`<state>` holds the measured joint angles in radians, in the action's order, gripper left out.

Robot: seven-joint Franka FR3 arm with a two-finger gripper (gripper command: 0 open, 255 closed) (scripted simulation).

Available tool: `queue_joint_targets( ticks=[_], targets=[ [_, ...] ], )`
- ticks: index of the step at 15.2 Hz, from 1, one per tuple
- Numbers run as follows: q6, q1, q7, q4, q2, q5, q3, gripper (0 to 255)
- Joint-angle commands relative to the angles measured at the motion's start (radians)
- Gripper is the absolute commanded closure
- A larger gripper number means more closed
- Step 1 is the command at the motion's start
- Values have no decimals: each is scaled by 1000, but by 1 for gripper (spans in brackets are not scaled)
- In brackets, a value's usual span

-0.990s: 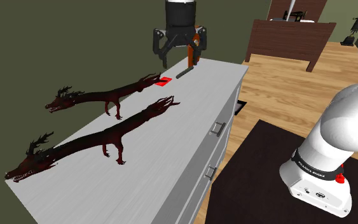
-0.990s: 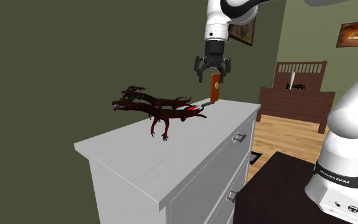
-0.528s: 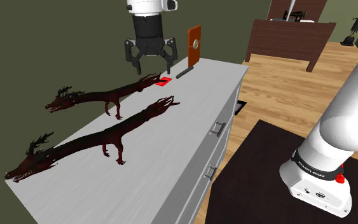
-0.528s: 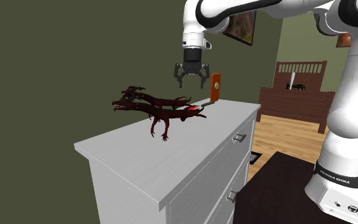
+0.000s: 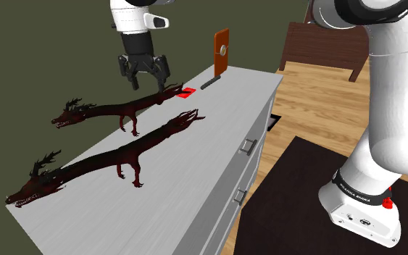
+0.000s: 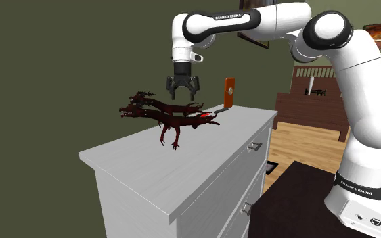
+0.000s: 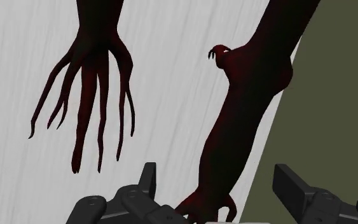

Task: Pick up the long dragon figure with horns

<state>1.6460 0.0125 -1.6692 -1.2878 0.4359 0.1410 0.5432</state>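
Fingers (image 7: 147,183) of the black gripper (image 5: 143,85) stood apart, released and clasping nothing. The gripper hung pointing down just above the tail half of the far dragon figure (image 5: 115,110), the dark red, horned one lying nearest the wall. In the wrist view that dragon's body (image 7: 241,127) ran up between the two fingers without touching either, a clawed leg jutting from its side.

The far dragon figure lay stretched along the back edge of the white dresser (image 5: 217,145), its horned head toward the shoulder view's left and its tail toward the red flat item (image 5: 188,92). A near dragon figure (image 5: 122,156) of the same dark red lay beside it, roughly parallel and apart from it, closer to the dresser's front. Its splayed, spiny tail tip (image 7: 95,83) showed in the wrist view beside the far dragon's body.

Past the red item, at the dresser's far end, an orange slab (image 5: 222,52) stood upright. The olive wall (image 5: 35,58) rose behind the dresser. Beyond lay a wooden floor (image 5: 325,109) and a dark wooden bed frame (image 5: 325,43). From the second exterior view the gripper (image 6: 182,97) hovered over the dragons, the white arm (image 6: 250,24) arching above it.
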Motion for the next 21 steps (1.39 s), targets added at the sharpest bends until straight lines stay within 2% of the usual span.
queue_joint_targets(
  ticks=[1,8,10,11,21],
  targets=[
    [-31,29,-54,91,68,19,-16,0],
    [78,9,-52,-30,57,15,-18,0],
    [78,10,-51,-30,57,15,-19,0],
    [71,18,-59,-17,64,18,-19,255],
    [64,11,-52,-16,57,15,-19,255]
  ],
)
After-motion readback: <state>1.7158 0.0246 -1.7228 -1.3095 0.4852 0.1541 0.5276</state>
